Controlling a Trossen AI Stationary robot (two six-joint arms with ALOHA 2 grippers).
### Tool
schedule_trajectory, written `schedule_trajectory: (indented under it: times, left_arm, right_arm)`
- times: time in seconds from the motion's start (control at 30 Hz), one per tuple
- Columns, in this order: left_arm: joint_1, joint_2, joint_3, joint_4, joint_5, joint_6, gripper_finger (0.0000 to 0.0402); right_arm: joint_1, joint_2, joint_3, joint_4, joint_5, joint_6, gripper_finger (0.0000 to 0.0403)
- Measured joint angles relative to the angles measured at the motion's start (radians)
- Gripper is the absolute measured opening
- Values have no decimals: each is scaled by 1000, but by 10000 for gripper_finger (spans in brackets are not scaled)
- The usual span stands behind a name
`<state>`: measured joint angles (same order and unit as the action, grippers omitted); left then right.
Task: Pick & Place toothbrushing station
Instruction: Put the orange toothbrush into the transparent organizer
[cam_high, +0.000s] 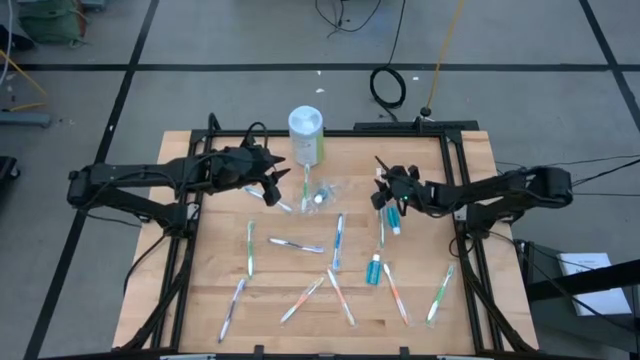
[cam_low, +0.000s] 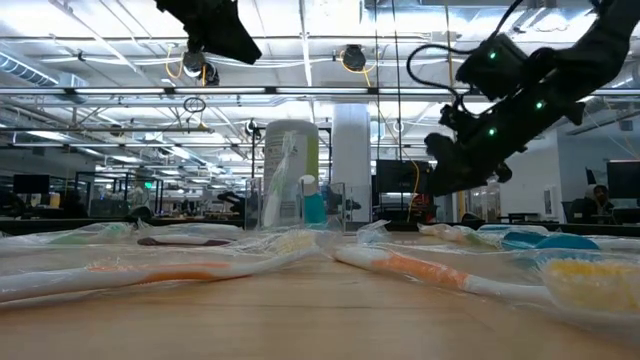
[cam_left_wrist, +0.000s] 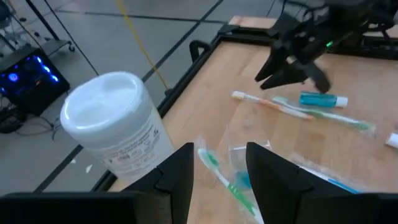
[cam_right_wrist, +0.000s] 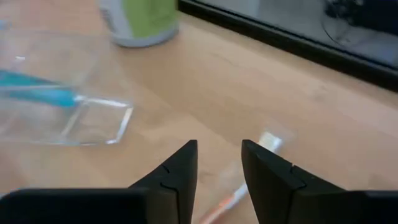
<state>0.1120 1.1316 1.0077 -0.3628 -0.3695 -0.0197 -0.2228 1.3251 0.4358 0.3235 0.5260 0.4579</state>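
At frame centre, we judge the small clear plastic cup holds a teal toothpaste tube; roughly ten toothbrushes remain scattered. The left gripper and right gripper are parted, empty.

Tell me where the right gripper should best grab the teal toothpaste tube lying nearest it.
Probably across the teal toothpaste tube's body, coming straight down from above: it lies flat on the table, long axis running away from the front edge. The right gripper, fingers apart, hangs beside it.

Bright, even overhead light; soft shadows; low view's foreground toothbrushes blurred
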Motion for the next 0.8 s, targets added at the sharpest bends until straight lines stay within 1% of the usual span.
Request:
schedule_trajectory:
  times: [0.17,0.3,0.37,0.5,0.57,0.67,0.8]
  left_arm:
    - [0,0,0,-9,0,-8,150]
    - [0,1,0,-9,1,-9,150]
    - [0,0,0,-9,1,-11,149]
    - [0,1,0,-9,1,-35,150]
    - [0,1,0,-9,1,-56,149]
    - [0,1,0,-10,1,-81,149]
    - [0,1,0,-15,2,-111,149]
  right_arm:
    - [-58,83,-1,4,-8,33,129]
    - [-96,146,-1,8,-34,36,132]
    - [-114,178,0,37,-42,37,132]
    - [-148,229,1,95,-136,41,132]
    - [-155,246,2,114,-146,47,132]
    - [-161,265,2,132,-156,27,121]
    - [-160,280,3,135,-157,-5,83]
